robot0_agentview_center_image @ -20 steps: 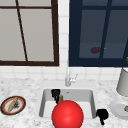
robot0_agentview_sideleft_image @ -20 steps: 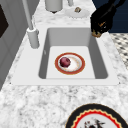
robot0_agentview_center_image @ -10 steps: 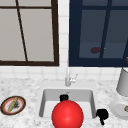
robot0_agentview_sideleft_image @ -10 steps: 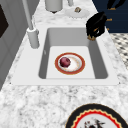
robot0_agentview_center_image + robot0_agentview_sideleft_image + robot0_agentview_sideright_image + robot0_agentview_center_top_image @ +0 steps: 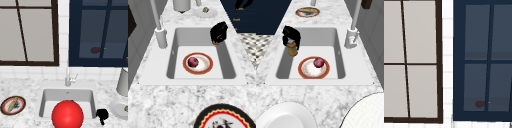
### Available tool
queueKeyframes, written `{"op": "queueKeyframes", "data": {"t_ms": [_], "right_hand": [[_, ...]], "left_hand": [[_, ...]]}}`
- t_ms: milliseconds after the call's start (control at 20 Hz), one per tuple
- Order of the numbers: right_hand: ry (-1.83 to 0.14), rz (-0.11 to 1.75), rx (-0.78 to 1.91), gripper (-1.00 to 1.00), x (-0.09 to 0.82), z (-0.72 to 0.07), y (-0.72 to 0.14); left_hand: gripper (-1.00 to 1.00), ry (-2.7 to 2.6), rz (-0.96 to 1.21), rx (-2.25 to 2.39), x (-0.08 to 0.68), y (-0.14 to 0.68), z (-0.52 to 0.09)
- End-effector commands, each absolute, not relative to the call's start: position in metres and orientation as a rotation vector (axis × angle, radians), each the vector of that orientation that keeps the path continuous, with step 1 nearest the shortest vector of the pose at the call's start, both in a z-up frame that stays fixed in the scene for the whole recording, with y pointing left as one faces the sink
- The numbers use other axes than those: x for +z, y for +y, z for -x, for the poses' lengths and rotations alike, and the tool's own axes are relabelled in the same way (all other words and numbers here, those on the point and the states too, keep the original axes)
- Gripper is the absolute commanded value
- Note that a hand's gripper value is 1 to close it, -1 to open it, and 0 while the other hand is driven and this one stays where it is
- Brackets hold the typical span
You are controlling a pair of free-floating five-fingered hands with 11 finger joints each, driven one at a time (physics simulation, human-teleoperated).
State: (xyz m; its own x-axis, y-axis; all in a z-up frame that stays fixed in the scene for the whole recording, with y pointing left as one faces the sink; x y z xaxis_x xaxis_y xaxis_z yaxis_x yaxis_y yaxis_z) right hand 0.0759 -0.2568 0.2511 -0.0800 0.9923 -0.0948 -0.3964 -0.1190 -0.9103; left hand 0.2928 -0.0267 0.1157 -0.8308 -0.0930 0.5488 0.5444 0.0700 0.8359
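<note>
Counted at the sink (image 5: 203, 33): one hand, the left hand (image 5: 291, 37), over the front part near the middle of the sink's length. Fingers curled downward and closed over the top of one small amber bottle (image 5: 292, 50). Bottle upright below the palm, just inside the basin's front wall and clear of the basin floor as far as can be told.

On the basin floor: one red-rimmed plate (image 5: 207, 68), flat, near the middle. On that plate: one dark red round fruit (image 5: 193, 62), resting towards the side nearer the faucet. Plate and bottle apart, with bare basin floor between.

At the back rim: one faucet (image 5: 352, 37), its spout rising upright.

On the left counter: one patterned plate (image 5: 5, 110) with a stick-like thing lying across it. On the right counter: one white plate (image 5: 117, 110) bearing a small brownish bit, and just behind it one grey canister (image 5: 123, 83).

Low in the front view: one large red ball (image 5: 67, 115), covering the middle of the basin.

Above the sink: two glass-fronted cabinets, one pale (image 5: 411, 60) at left, one dark blue (image 5: 481, 60) at right.
</note>
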Motion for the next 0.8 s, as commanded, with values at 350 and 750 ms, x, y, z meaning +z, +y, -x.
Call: {"op": "queueKeyframes", "data": {"t_ms": [350,750], "right_hand": [[-0.885,0.945,1.499,0.0,0.251,-0.076,-0.257],[-0.885,0.945,1.499,0.0,0.251,-0.076,-0.257]], "left_hand": [[1.0,-1.906,0.42,-1.755,0.031,-0.033,-0.331],[1.0,-1.899,0.406,-1.761,-0.012,-0.027,-0.354]]}}
